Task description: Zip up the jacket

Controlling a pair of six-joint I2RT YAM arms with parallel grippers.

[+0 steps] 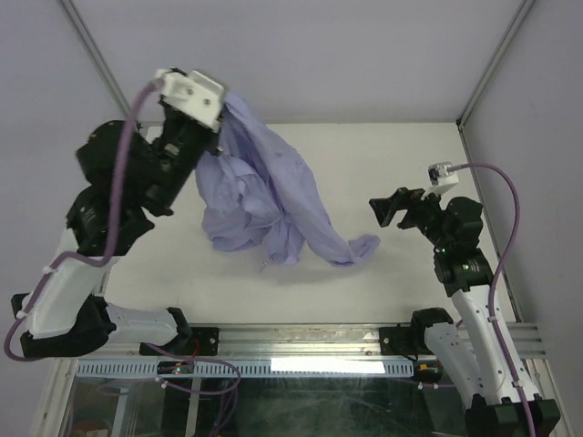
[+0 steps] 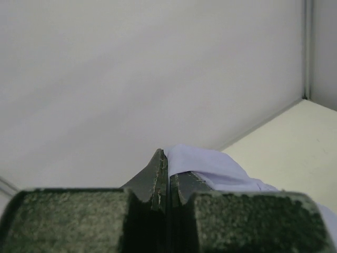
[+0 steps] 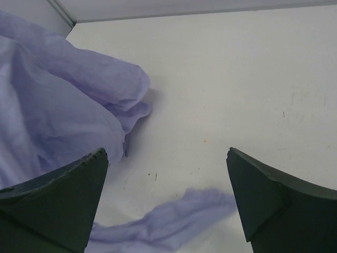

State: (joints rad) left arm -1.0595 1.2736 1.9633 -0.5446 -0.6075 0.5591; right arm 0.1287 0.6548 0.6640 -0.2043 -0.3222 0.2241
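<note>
The lavender jacket (image 1: pixel 264 196) hangs bunched from my left gripper (image 1: pixel 219 114), which is raised high at the back left and shut on a fold of it. In the left wrist view the fabric (image 2: pixel 210 166) drapes over the right fingertip of the closed left gripper (image 2: pixel 167 158). One sleeve end (image 1: pixel 360 248) trails right along the table. My right gripper (image 1: pixel 381 211) is open, hovering just right of that sleeve end. The right wrist view shows the sleeve (image 3: pixel 174 224) lying below and between the spread fingers (image 3: pixel 68 184), with the jacket's bulk (image 3: pixel 52 105) at left. The zipper is not visible.
The white table (image 1: pixel 401 164) is ringed by grey walls with a metal corner post (image 1: pixel 487 64) at the back right. A metal rail (image 1: pixel 301 341) runs along the near edge between the arm bases.
</note>
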